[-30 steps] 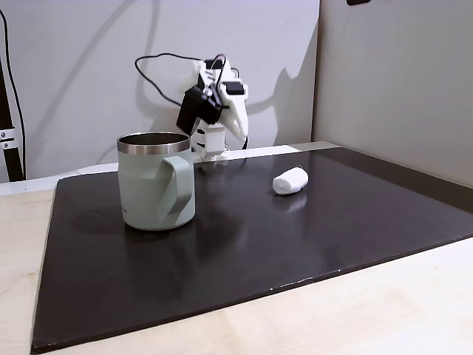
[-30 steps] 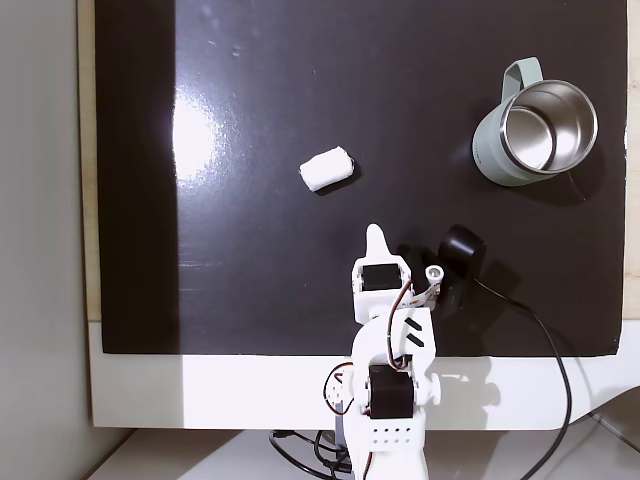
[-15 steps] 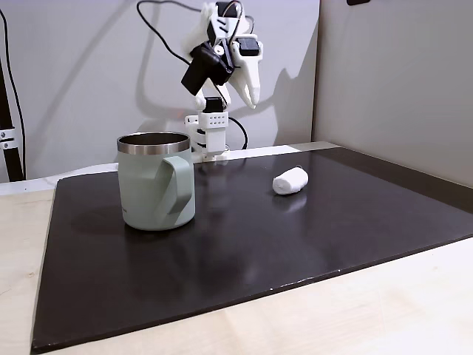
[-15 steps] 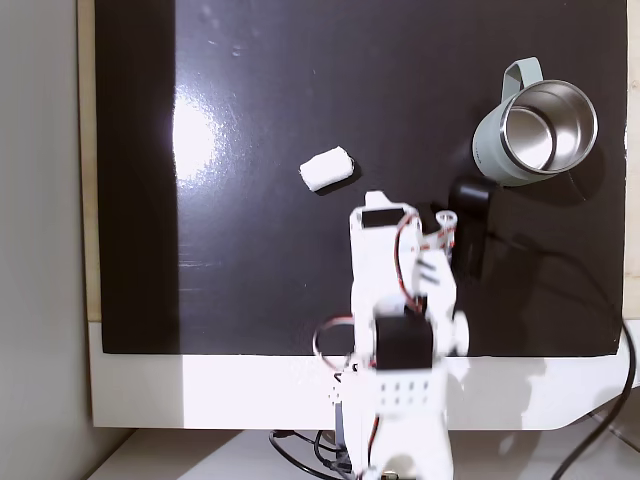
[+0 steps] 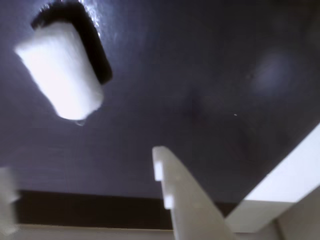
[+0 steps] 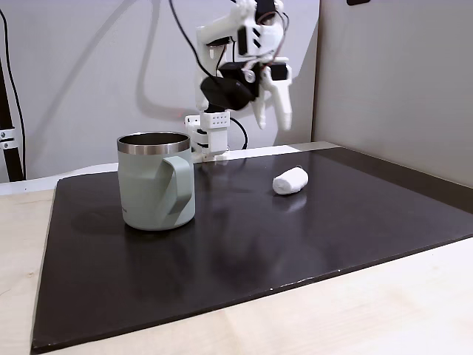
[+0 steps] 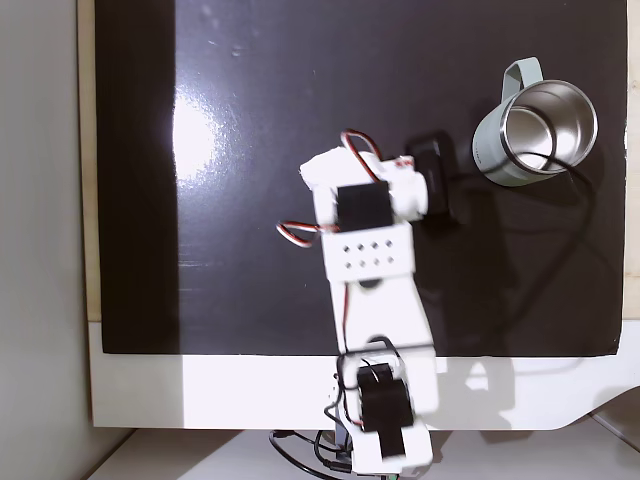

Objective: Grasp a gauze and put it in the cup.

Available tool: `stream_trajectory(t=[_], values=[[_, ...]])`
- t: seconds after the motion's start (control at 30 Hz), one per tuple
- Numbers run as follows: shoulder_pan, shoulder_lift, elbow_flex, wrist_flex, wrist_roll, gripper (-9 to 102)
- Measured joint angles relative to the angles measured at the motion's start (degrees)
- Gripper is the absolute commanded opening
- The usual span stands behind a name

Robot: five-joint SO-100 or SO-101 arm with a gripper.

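The gauze (image 6: 290,180) is a small white roll lying on the black mat (image 6: 310,237), to the right of the cup in this fixed view. The wrist view has the gauze (image 5: 59,70) at upper left, on the mat. The cup (image 6: 155,185), sage green with a steel rim, stands upright at the left, handle facing the camera. My gripper (image 6: 272,118) hangs high in the air above and just behind the gauze, pointing down, open and holding nothing. In the wrist view my gripper (image 5: 82,195) shows one white finger (image 5: 177,195) at centre bottom. From above, the arm (image 7: 365,250) covers a small part of the gauze; the cup (image 7: 490,150) stands at the far right.
The mat lies on a pale wooden table (image 6: 369,310). Its white base plate (image 7: 250,395) and the arm's base (image 6: 211,137) sit at the mat's back edge. A black cable (image 6: 185,37) loops above the arm. Walls (image 6: 399,74) close the back and right.
The arm has lifted from its folded pose and swung forward over the mat, ending above the gauze. The gauze and the cup have stayed where they were.
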Motion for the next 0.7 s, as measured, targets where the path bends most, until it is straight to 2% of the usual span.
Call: stream_trajectory(t=[0.7], values=[[-3.8,-22.1,-5.8,-5.0,0.2,37]])
